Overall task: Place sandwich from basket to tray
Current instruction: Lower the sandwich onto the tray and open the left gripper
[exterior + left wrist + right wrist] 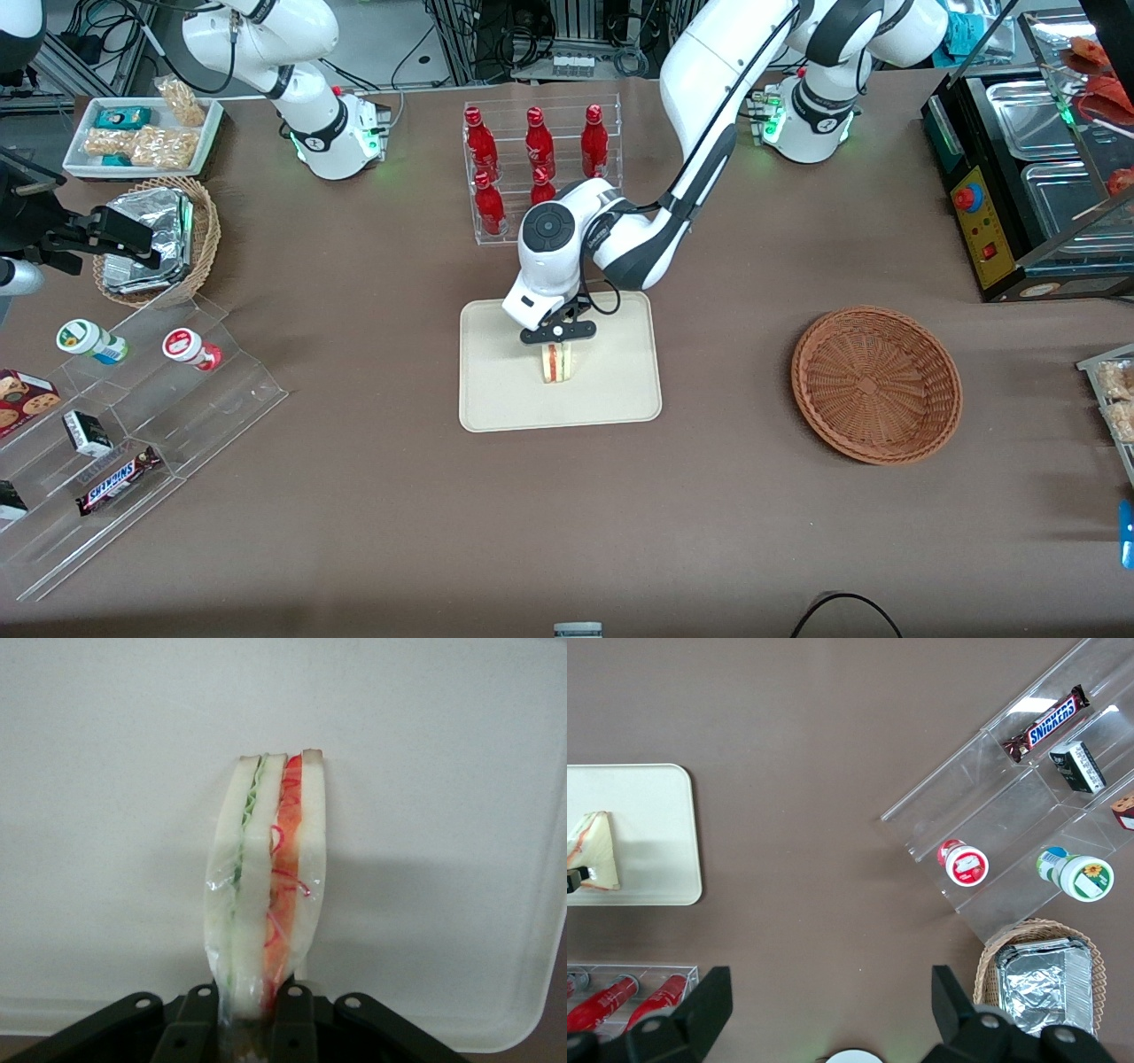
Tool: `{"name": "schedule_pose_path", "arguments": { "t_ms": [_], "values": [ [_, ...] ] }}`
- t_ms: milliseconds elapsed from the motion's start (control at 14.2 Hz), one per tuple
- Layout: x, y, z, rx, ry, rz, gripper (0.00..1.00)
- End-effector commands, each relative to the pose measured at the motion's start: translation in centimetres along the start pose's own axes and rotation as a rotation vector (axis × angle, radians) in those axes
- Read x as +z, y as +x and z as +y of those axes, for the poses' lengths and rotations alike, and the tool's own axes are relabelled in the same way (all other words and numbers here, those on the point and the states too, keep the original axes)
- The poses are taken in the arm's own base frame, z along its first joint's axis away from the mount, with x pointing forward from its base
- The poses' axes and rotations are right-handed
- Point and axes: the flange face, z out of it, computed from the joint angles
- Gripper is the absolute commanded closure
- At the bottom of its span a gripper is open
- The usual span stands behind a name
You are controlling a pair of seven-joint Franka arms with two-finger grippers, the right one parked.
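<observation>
End effector (pixel 556 341) over tray (pixel 496 399) centre, clamped on sandwich (pixel 556 363), held upright w/ its edge on tray; basket (pixel 875 383) well apart.

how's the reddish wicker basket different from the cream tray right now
The basket is round, woven and reddish-brown; the tray is a smooth, flat, cream rectangle with rounded corners. The basket holds nothing, while the sandwich stands on edge over the tray with the end effector shut on it. The basket lies toward the working arm's end; the tray sits mid-table. Both rest on the brown table.
</observation>
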Motion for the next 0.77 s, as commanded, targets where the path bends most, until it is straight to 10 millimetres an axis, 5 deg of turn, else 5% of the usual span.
{"name": "schedule_pose_path", "arguments": {
  "t_ms": [0, 211, 421, 702],
  "values": [
    [-3.8, 0.8, 0.4, -0.03, -0.029, 0.031, 0.0],
    [-8.5, 1.4, -1.0, -0.043, 0.002, 0.036, 0.0],
    [-12.9, 2.9, -4.9, -0.074, 0.151, 0.022, 0.0],
    [-13.8, 6.8, -10.8, -0.107, 0.207, -0.001, 0.0]
  ]
}}
